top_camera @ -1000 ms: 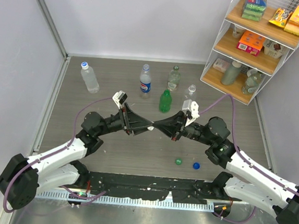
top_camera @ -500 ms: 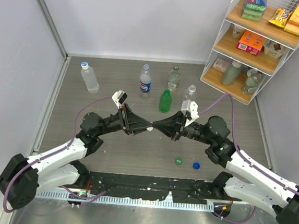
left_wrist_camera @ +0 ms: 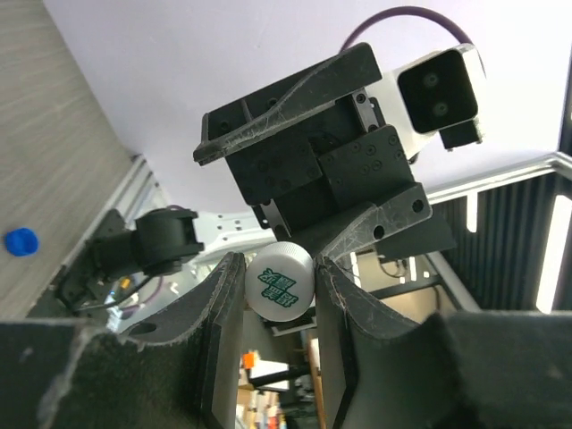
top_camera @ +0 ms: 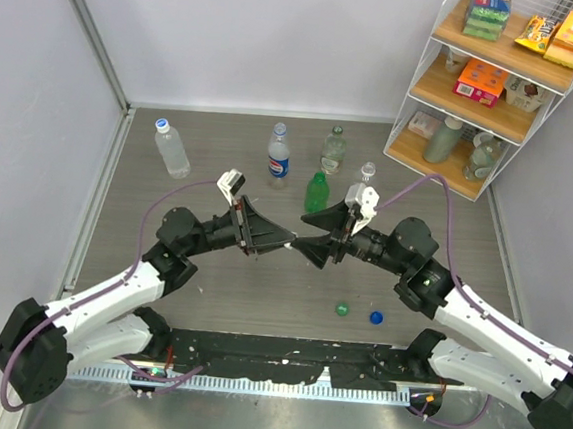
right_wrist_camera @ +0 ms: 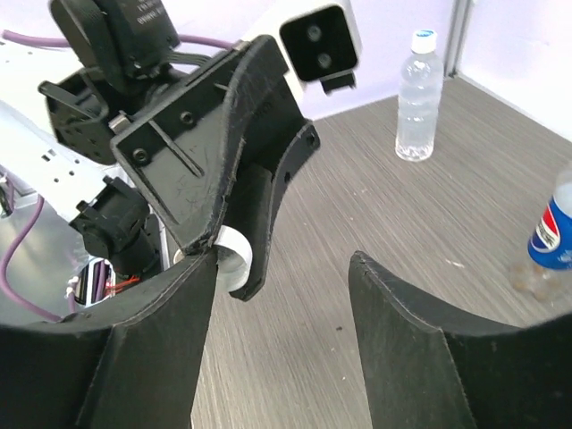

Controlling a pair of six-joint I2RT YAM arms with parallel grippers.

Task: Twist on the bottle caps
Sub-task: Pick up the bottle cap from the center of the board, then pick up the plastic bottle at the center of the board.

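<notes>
Left claw [left_wrist_camera: 279,264]: clenched on the small round white plastic cap [left_wrist_camera: 280,284] with green print on top. The cap sits tight between its two black fingers.
Right claw [right_wrist_camera: 284,268]: let go, with its two black fingers wide apart and nothing between them.
Where the claws are: they meet nose to nose above the middle of the grey wood-look table [top_camera: 209,298].
White cap: up in the air, off the table, in the left claw.
Small round green plastic cap [top_camera: 342,308]: lies on the table near the front, on the right claw's side.
Small round blue plastic cap [top_camera: 376,318]: lies on the table just beside the green one.
Slim see-through green plastic bottle [top_camera: 316,193]: stands upright just behind the claws.
Clear plastic bottle with a blue cola label [top_camera: 278,157]: stands upright farther back.
Plain clear plastic bottle [top_camera: 368,171]: stands behind the right claw, partly hidden.
White wire shelf with wooden boards [top_camera: 423,86]: in the far right corner, holding boxes and packets.
</notes>
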